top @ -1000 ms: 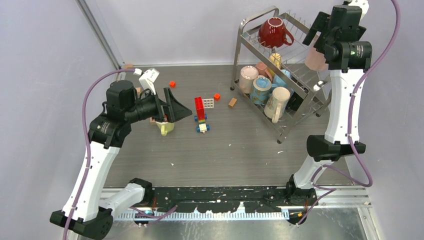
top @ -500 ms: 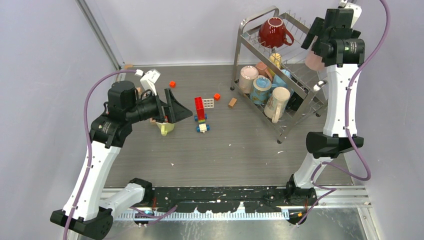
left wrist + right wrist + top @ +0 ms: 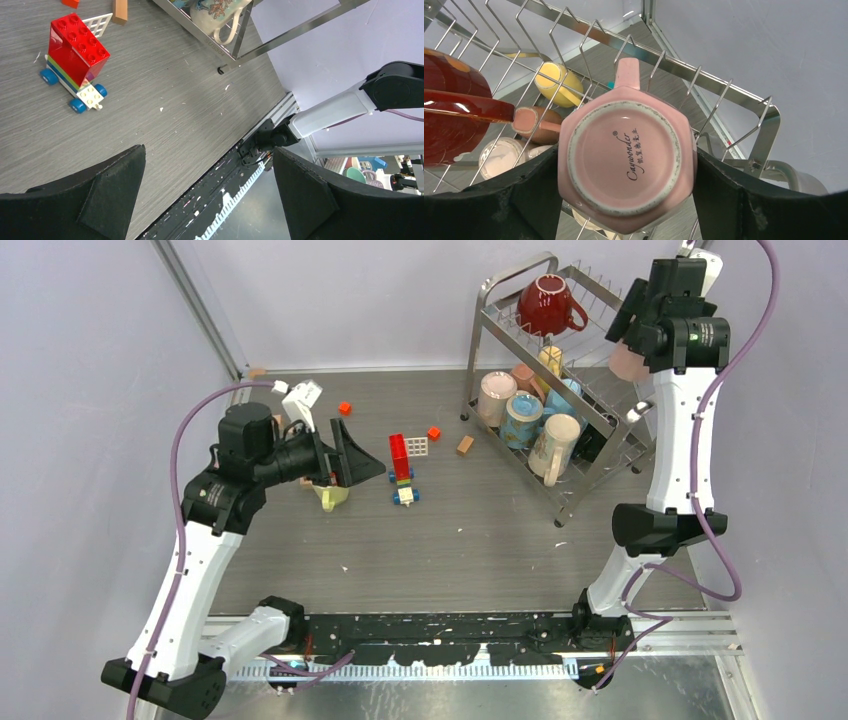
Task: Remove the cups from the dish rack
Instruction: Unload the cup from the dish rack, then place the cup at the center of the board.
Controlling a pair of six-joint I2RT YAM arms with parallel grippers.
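A: Pale walls [image 3: 350, 300], a grey wood-grain counter [image 3: 480, 540], and the shiny wire rack [image 3: 487, 310] beneath the right end effector [image 3: 626, 156]. What about the left end effector [image 3: 210, 165]?

B: Wide open, empty, over the counter. The right one's fingers [image 3: 539, 190] press two opposite flats of the pink cup [image 3: 624, 125], which sits base-up between them on the top tier.

A: How to lift it well?

B: Glazed ceramic looks slick. I'd squeeze squarely on the flats, then rise straight off the prongs [image 3: 659, 65], keeping the handle [image 3: 628, 72] clear of the wires.

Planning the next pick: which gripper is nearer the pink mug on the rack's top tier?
Right. The right gripper clasps the pink mug by its sides; the left gripper hangs over the table, well away.
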